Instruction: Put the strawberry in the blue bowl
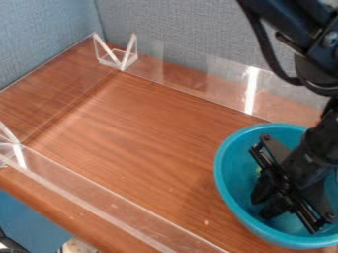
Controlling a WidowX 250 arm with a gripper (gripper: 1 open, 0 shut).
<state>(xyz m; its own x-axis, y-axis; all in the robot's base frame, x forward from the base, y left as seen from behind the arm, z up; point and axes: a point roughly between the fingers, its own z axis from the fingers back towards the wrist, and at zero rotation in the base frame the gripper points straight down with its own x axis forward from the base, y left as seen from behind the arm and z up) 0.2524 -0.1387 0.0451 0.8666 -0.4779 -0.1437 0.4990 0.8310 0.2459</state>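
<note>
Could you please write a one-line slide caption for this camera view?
Black gripper lowered inside the blue bowl on a wooden table; the strawberry is not visible.

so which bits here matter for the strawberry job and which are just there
Job:
- blue bowl
- gripper, lowered inside the bowl
- strawberry: not visible now, hidden by the gripper if it is there

Just there:
- clear barrier
- wooden table
</note>
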